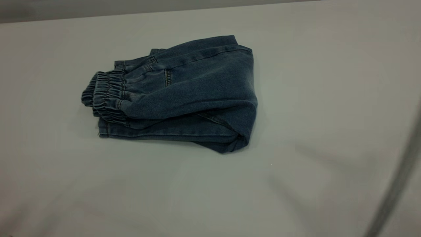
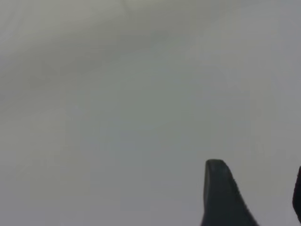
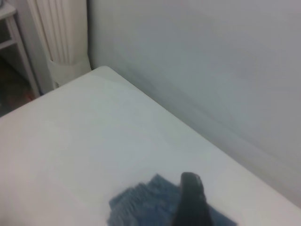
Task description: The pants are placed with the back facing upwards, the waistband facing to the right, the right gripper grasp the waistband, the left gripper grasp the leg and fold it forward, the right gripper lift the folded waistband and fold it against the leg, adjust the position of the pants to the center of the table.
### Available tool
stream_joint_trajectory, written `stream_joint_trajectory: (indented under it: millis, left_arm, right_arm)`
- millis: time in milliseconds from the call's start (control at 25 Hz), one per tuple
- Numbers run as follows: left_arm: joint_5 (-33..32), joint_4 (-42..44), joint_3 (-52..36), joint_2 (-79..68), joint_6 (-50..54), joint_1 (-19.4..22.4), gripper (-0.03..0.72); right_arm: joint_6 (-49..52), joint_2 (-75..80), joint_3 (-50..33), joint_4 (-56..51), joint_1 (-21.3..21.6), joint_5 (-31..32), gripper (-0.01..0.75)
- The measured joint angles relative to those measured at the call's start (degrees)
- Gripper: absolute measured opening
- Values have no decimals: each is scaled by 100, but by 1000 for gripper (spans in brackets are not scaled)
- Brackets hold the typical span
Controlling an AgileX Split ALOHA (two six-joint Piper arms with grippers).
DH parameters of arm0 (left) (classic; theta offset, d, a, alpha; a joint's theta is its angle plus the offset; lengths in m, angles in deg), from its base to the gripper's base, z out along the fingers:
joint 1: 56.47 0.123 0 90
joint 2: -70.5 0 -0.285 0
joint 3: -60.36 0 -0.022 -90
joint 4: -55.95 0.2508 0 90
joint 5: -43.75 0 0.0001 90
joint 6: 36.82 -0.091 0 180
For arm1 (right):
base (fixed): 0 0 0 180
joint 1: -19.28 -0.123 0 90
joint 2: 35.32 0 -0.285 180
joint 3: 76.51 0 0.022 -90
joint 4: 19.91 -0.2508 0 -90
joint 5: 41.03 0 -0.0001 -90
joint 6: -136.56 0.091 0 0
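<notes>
The pants (image 1: 174, 95) lie folded into a compact blue denim bundle a little left of the middle of the table (image 1: 296, 181). The gathered waistband (image 1: 107, 97) sits on top at the bundle's left end. The printed leg is hidden in the fold. Neither gripper shows in the exterior view. In the left wrist view my left gripper (image 2: 258, 197) points part open at a bare pale wall with nothing between its fingers (image 2: 221, 193). The right wrist view shows my right gripper (image 3: 190, 200) raised above the pants (image 3: 141, 202), clear of the cloth.
A blurred grey streak (image 1: 398, 184) crosses the exterior view's lower right corner. The table's far edge (image 1: 131, 14) runs along the back. Beyond the table corner stand a white ribbed column (image 3: 59, 37) and a pale wall (image 3: 211, 56).
</notes>
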Motion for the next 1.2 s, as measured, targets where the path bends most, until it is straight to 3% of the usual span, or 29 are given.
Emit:
stream_joint_trajectory:
  millis: [240,440,680,920,1040,1200]
  left_arm:
    - [-214,-38,-12,4,59,0,308]
    - [-773,-64,-71,4,474,0,301]
    - [-2479,-77,-71,4,678,0,301]
    - [-4348,-567,-398,11,694,0,300]
    - [-5070,-944,-857,17,847,0,300]
    - [-5509,-1206,-1566,199,960,0,300]
  right_arm:
    - [202,-1422,-1675,354,0,-5,446]
    - [475,-2656,-3185,510,0,-5,446]
    - [796,-4017,-4948,510,0,-153,446]
    - [927,-5276,-6175,486,0,-245,446]
    - [955,-5766,-6646,369,0,-245,446]
    - [959,-6256,-7312,39,0,-319,446]
